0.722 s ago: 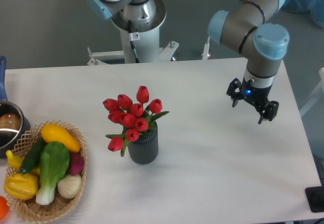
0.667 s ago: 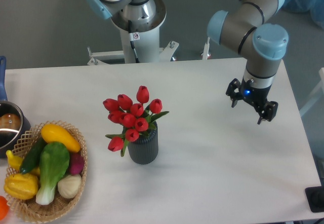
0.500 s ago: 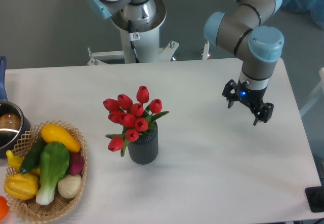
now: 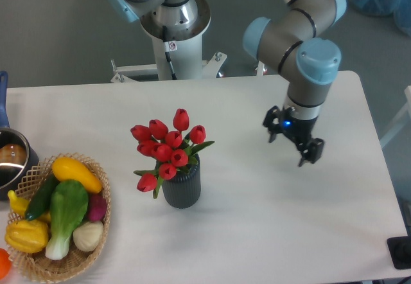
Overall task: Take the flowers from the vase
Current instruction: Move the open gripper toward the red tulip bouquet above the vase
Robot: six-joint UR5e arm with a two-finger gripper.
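The fingers (image 4: 293, 141) stand spread apart and hold nothing, hanging above the right half of the desk (image 4: 257, 232), well apart from the flowers (image 4: 167, 148). The likely trouble is a sideways approach that knocks the vase (image 4: 182, 182) over, or a pinch on a few stems only, so the bunch splits or the vase lifts with it. The flowers are red tulip buds on green stems with a few leaves, one bud drooping left; they stand in the dark ribbed vase near the desk's middle, left of centre.
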